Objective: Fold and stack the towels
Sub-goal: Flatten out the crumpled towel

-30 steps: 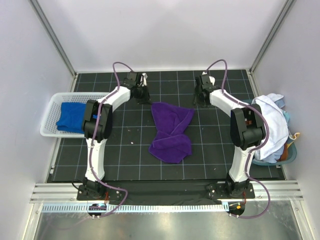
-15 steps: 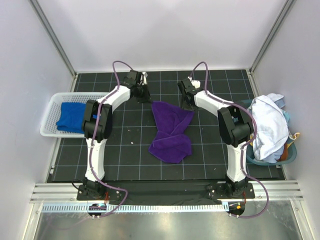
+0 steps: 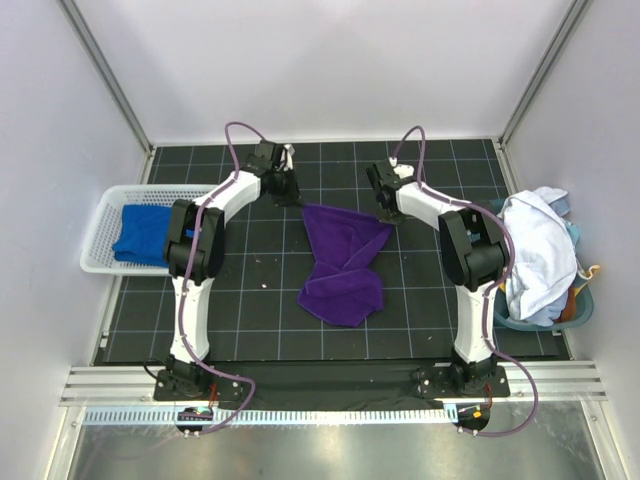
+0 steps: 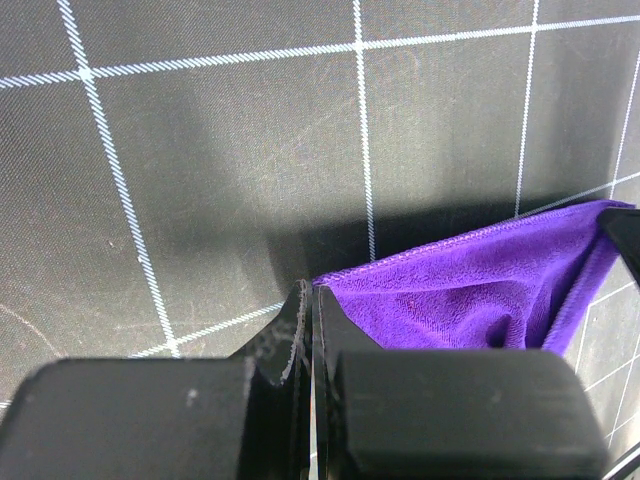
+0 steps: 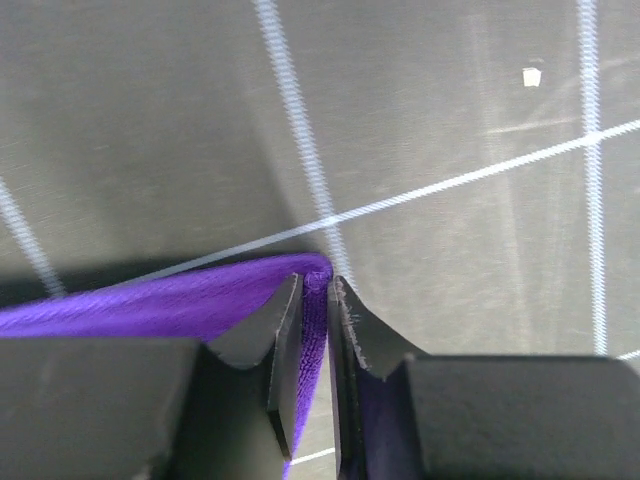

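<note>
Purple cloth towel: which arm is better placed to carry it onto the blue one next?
Left, probably. The white perforated plastic basket holding the royal blue towel sits beside the left arm; the right arm would reach across. Left tool and right tool both pinch the purple towel.

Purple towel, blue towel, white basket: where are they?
purple towel (image 3: 345, 265): top view, middle of the cloth.
blue towel (image 3: 140, 232): top view, middle of the fold.
white basket (image 3: 125, 268): top view, near rim.
</note>
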